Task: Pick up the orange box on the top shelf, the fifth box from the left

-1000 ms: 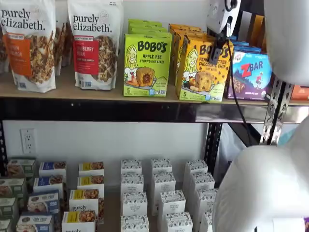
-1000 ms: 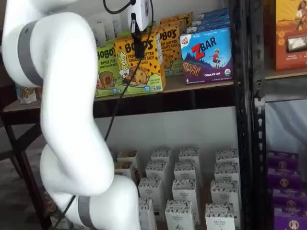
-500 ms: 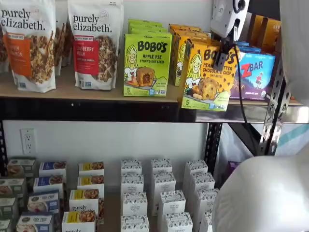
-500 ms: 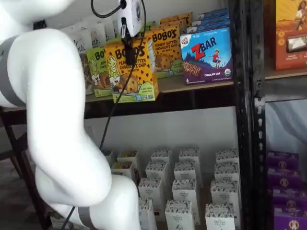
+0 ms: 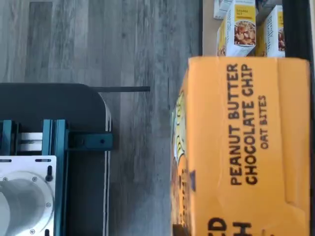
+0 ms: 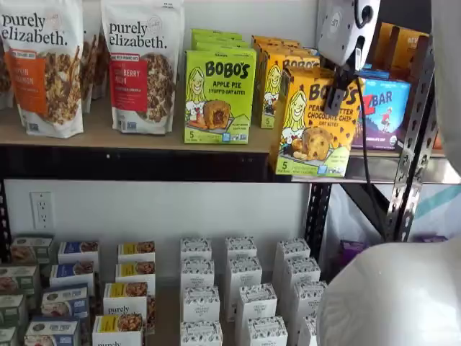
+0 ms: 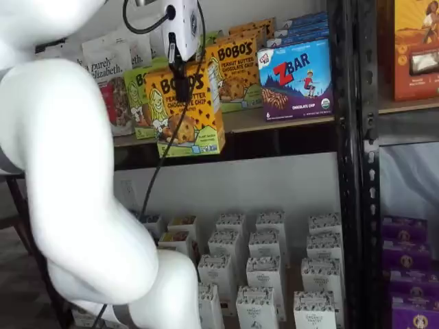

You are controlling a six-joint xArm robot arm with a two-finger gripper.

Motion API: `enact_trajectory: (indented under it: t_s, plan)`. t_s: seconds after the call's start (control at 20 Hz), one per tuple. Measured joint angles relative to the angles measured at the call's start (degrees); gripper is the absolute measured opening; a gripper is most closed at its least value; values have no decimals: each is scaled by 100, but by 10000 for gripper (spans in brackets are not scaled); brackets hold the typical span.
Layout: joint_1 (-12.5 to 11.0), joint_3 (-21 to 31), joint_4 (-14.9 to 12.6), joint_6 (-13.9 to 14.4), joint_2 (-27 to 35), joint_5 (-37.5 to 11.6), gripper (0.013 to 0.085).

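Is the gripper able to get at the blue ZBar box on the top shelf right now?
Probably not as things stand: the gripper is shut on the orange box, held out in front of the top shelf. The ZBar box itself stands unblocked at the shelf's front, but the fingers are occupied.

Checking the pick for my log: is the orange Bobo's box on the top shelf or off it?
Off it. In both shelf views the orange box hangs in the gripper, out past the top shelf front rail.
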Motion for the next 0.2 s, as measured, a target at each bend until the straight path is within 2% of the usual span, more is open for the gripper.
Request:
enact_trajectory:
  t_s: [0.2]
  plan:
    - [-13,115,-39,-26,-95,15,370]
